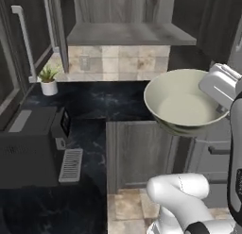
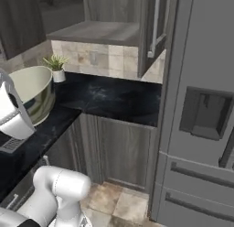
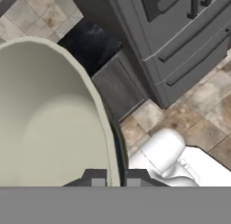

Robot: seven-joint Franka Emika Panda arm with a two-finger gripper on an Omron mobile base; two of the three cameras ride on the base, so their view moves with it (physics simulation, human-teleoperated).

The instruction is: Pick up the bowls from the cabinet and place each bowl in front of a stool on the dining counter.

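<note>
Gripper (image 3: 113,177): closed on the rim of the bowl (image 1: 183,103), one dark finger tip either side of the wall, seen in the hand view. Bowl: deep, cream-green, held in the air, tilted slightly, clear of every surface. Landmark: black worktop (image 1: 101,102). Bowl hangs above and in front of the worktop's front edge, over the grey lower unit (image 1: 142,155) and tiled floor (image 1: 127,209). Cabinet (image 1: 127,32): above the worktop, door (image 1: 56,25) open, grey shelf board bare. Potted plant (image 1: 48,81): on the worktop, at its back left by the tiled wall. Black appliance (image 1: 30,148): on the worktop's left arm. Fridge (image 2: 201,121): right of the worktop.
</note>
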